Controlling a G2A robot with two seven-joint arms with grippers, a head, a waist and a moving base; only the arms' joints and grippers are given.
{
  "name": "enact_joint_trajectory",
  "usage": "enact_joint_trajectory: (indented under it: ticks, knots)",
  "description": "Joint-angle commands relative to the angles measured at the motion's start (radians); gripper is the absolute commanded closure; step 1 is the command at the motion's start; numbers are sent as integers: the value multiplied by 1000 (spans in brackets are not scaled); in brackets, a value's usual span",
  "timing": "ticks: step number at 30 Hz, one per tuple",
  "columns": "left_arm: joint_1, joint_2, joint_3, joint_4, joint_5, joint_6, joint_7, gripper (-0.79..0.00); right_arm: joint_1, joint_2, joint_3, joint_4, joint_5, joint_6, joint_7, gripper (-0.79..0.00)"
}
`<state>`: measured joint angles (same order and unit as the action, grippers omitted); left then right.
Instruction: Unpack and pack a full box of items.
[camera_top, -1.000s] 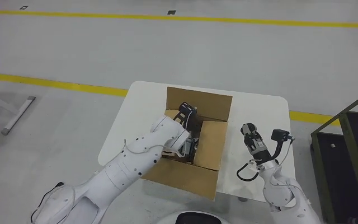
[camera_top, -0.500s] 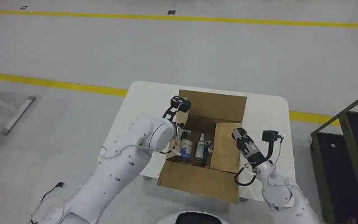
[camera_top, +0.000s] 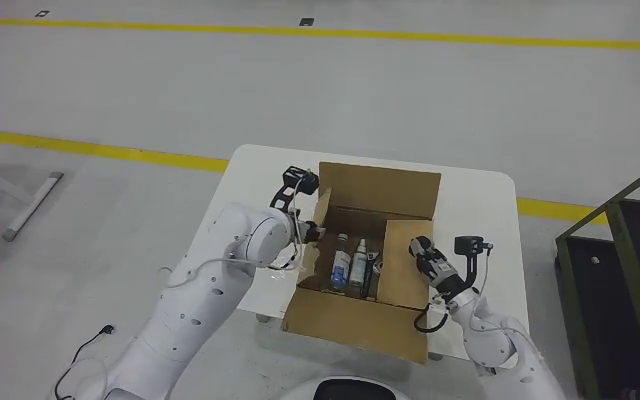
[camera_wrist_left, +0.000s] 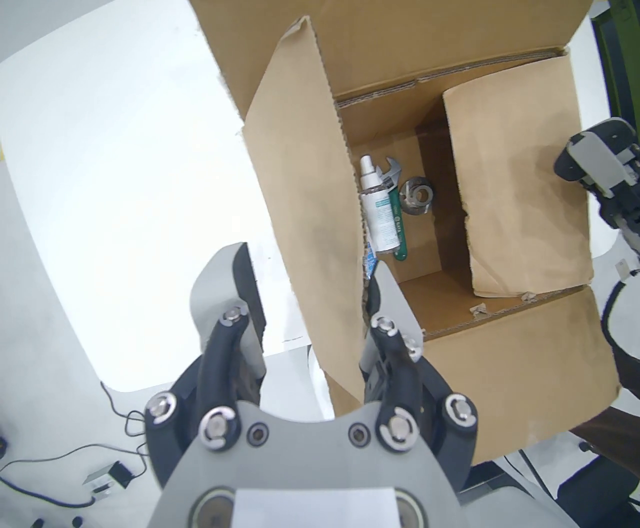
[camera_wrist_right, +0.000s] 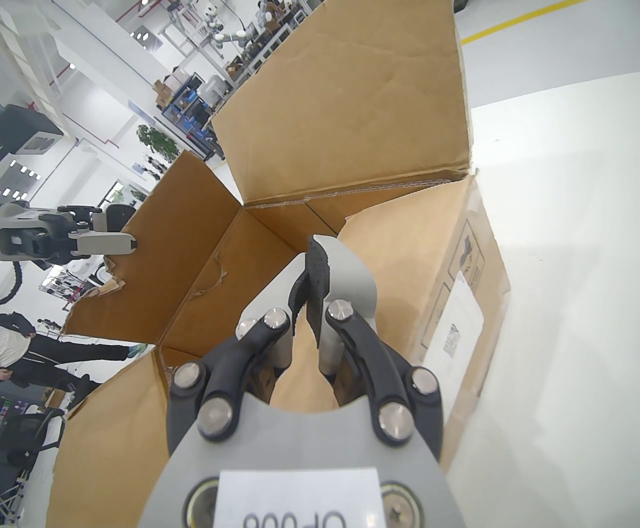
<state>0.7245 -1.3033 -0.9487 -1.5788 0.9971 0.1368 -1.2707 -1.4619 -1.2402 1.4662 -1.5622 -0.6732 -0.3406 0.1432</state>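
The left gripper (camera_wrist_left: 309, 260), fingers apart, straddles the ragged left flap (camera_wrist_left: 300, 200). A hard pull could tear it or drag the box (camera_top: 350, 325) across the table (camera_top: 250, 200). The right gripper (camera_wrist_right: 310, 260), fingers together, sits over the right flap (camera_wrist_right: 400, 280), which hangs inward and could block a reach. Inside lie two bottles (camera_wrist_left: 382, 215), a wrench (camera_wrist_left: 400, 247) and a round metal part (camera_wrist_left: 416, 195).
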Motion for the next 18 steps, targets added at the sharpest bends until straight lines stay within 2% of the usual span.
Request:
enact_joint_trajectory:
  ticks: [1,11,18]
  knots:
    - [3,4,-11,0,34,4,-10,-785,-1,0,-1,-2,0,1,-2,0]
    - [33,24,-59,14,189,3,-60,-785,-5,2,0,-7,-1,3,-4,0]
    - [47,22,-60,94,227,7,-30,-785,-13,3,0,-15,-5,5,-9,0]
